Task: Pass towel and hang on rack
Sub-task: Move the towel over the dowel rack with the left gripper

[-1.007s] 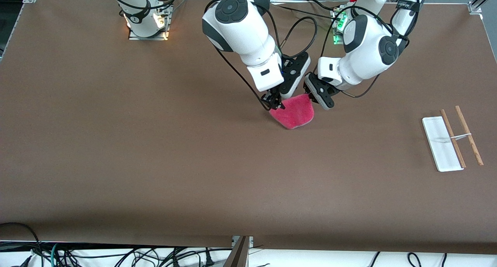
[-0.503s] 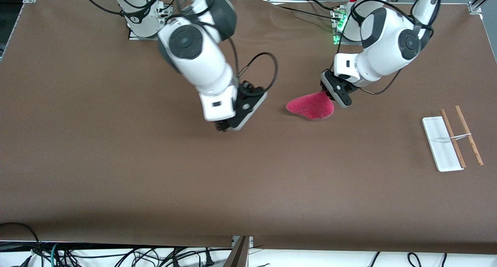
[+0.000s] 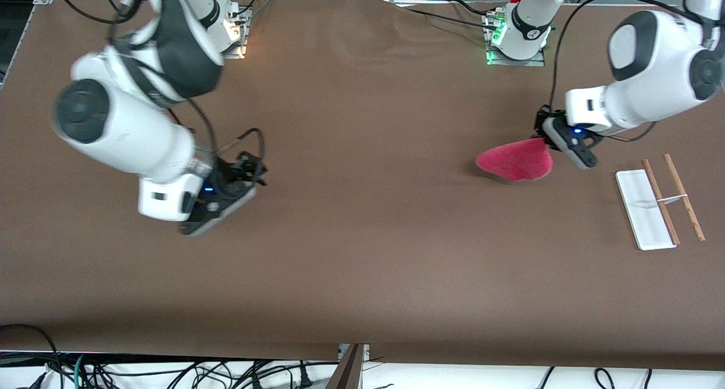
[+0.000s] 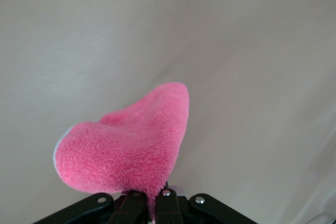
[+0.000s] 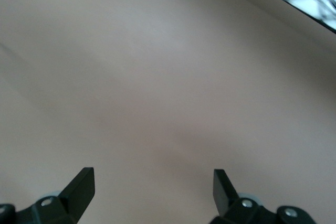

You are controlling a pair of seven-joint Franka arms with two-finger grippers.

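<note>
The pink-red towel [image 3: 515, 159] hangs in the air by one edge, held in my left gripper [image 3: 545, 142], which is shut on it over the table close to the rack. In the left wrist view the towel [image 4: 131, 145] bulges out from between the closed fingers of the left gripper [image 4: 149, 205]. The rack [image 3: 643, 208] stands at the left arm's end of the table, its two wooden rods [image 3: 660, 199] running beside the white base. My right gripper [image 5: 154, 187] is open and empty over bare table toward the right arm's end.
Brown table surface [image 3: 362, 253] stretches between the two arms. The right arm's forearm and wrist [image 3: 170, 196] hang over the table at its own end. Cables lie below the table's front edge [image 3: 170, 372].
The left gripper has carried the towel from mid-table toward the rack. The right gripper has left the towel and swung away to its own end of the table.
</note>
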